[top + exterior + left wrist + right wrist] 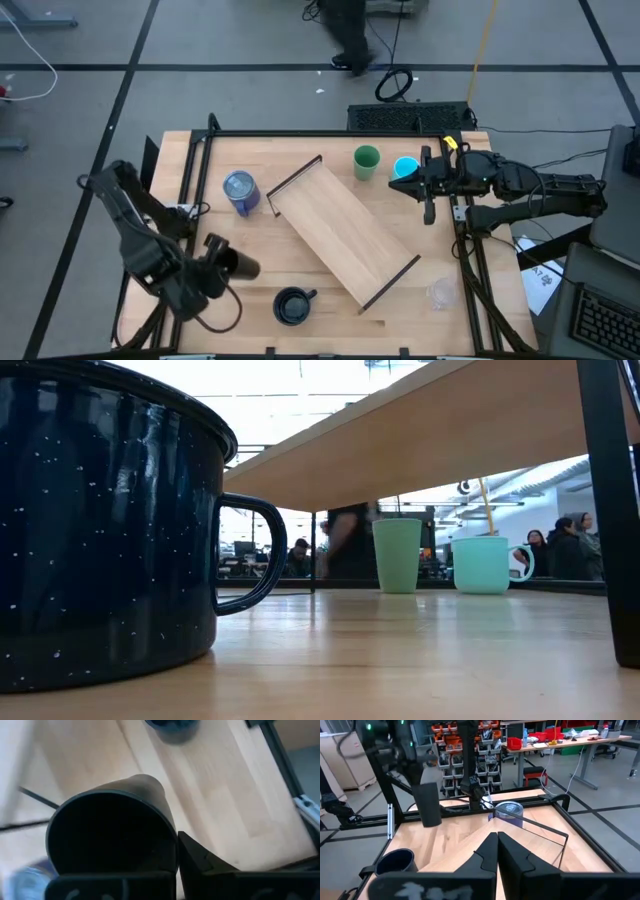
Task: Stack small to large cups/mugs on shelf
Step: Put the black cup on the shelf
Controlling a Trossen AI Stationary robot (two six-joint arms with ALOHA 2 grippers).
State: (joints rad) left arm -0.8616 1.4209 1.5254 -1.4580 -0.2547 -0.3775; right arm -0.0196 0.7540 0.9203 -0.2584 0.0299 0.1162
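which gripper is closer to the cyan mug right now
Right. The right gripper sits shut just beside the cyan mug, while the left gripper is across the table, shut on the black cup.

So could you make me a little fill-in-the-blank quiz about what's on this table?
1. The left gripper is shut on the ___ cup.
2. The green cup stands beside the ___ mug.
3. The shelf has ___ cups on it.
4. The right gripper is ___ and holds nothing.

Missing words: black; cyan; no; shut
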